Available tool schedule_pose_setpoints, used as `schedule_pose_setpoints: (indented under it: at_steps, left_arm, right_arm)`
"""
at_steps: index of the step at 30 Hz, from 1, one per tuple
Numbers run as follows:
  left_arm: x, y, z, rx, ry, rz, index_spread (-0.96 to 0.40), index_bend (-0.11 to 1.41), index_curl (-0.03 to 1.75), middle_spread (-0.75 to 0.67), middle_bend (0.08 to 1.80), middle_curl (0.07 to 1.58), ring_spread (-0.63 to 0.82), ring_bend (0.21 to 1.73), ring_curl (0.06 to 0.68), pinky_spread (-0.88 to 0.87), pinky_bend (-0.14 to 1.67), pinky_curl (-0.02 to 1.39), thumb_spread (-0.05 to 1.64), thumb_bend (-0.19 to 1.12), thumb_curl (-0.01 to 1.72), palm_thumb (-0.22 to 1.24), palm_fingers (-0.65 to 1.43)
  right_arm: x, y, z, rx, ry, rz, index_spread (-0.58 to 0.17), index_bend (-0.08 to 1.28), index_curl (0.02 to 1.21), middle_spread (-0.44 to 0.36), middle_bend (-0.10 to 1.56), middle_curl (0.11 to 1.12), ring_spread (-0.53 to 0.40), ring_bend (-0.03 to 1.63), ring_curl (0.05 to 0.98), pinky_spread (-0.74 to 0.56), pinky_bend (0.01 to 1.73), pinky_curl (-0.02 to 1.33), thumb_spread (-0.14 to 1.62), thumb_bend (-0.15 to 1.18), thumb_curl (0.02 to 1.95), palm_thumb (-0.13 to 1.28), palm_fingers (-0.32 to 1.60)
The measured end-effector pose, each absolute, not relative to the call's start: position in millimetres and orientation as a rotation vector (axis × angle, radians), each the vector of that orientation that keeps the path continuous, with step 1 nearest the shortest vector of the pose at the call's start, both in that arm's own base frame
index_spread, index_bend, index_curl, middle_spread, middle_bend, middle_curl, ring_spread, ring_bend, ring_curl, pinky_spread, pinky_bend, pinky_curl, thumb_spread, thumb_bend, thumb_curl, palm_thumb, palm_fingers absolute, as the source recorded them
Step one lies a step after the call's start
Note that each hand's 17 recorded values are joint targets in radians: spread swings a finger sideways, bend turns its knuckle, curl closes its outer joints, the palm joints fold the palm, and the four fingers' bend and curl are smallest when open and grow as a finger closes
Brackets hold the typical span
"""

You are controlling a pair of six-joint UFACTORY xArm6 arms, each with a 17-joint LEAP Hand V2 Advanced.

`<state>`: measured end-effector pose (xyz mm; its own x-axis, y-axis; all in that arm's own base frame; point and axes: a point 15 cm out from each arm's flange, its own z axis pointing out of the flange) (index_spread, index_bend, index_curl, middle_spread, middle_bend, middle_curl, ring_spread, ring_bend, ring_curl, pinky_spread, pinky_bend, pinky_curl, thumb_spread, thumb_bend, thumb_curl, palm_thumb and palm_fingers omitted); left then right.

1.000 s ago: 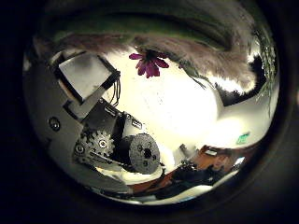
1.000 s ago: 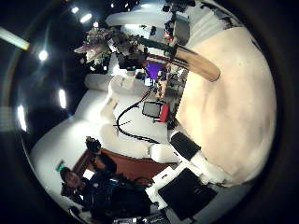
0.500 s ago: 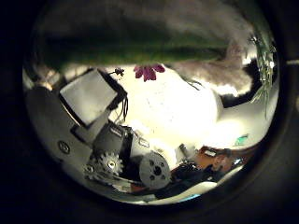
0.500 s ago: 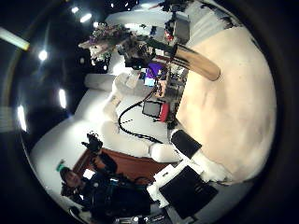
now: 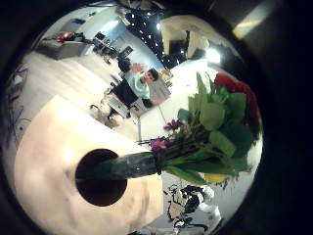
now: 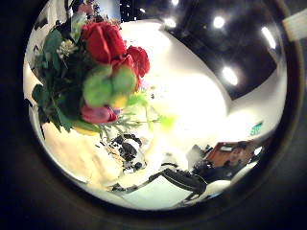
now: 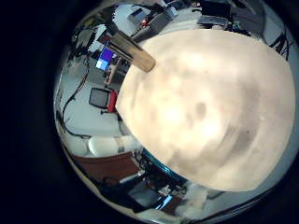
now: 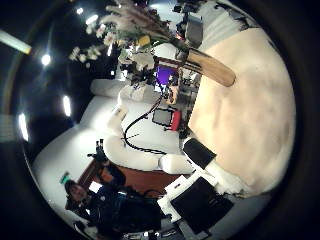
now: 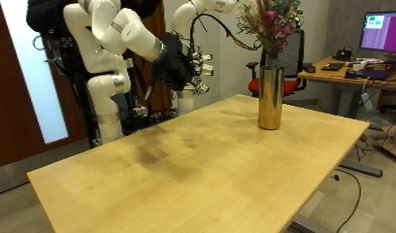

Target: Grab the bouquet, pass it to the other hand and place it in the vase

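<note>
In the outside view the bouquet (image 9: 272, 23) of red, pink and green flowers stands upright with its stems down at the mouth of the tall gold vase (image 9: 269, 97) on the wooden table (image 9: 185, 165). The left arm reaches to the view's top edge above the flowers; its hand is hidden there. The left little finger side palm view looks down the bouquet (image 5: 210, 122) at the vase's dark mouth (image 5: 101, 176). The left thumb side palm view shows red roses (image 6: 106, 53) close by. My right hand (image 9: 177, 60) hangs open and empty away from the vase, at the table's far side.
The right thumb side palm view shows the vase (image 8: 205, 65) on the table (image 8: 240, 110) with the flowers (image 8: 140, 25) above it. The right little finger side palm view shows the vase (image 7: 131, 51) at the table's far part. Desks with monitors (image 9: 383, 34) stand behind.
The left palm's view went from stems close across it to flower heads. In the right thumb side view the bouquet moved over to the vase's mouth.
</note>
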<state>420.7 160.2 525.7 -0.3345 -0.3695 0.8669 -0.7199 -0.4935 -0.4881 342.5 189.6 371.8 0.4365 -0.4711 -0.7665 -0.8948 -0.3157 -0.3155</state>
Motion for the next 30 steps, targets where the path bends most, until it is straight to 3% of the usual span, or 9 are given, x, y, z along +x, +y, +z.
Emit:
schedule_pose_setpoints:
  at_steps: [10,22,30]
  left_arm:
    - [366.1,176.1,525.9,1.694,-1.421,1.912,0.15,0.12,0.2,0.55,0.16,0.22,0.57,0.46,0.202,0.56,0.27,0.33,0.78,-0.04,0.33,0.3,-0.14]
    - [305.6,176.2,533.3,1.749,-1.427,1.922,0.13,0.12,0.16,0.54,0.17,0.19,0.58,0.43,0.209,0.56,0.25,0.32,0.78,-0.04,0.33,0.29,-0.12]
    - [291.4,158.2,524.6,1.774,-1.433,1.878,0.12,0.13,0.16,0.54,0.17,0.19,0.57,0.42,0.215,0.57,0.25,0.32,0.77,-0.04,0.33,0.29,-0.11]
  right_arm:
    - [342.3,189.7,370.0,-1.949,1.146,0.729,-0.3,0.17,0.28,0.178,0.19,0.29,0.222,0.41,0.244,0.46,0.49,0.29,0.95,-0.03,0.42,0.68,0.09]
    - [338.8,186.6,366.2,-1.962,1.133,0.746,-0.303,0.17,0.28,0.174,0.19,0.29,0.221,0.41,0.245,0.46,0.48,0.29,0.94,-0.03,0.43,0.69,0.1]
    - [333.6,177.5,367.7,-1.997,1.133,0.743,-0.303,0.16,0.28,0.163,0.19,0.29,0.221,0.41,0.245,0.46,0.48,0.29,0.94,-0.03,0.43,0.69,0.1]
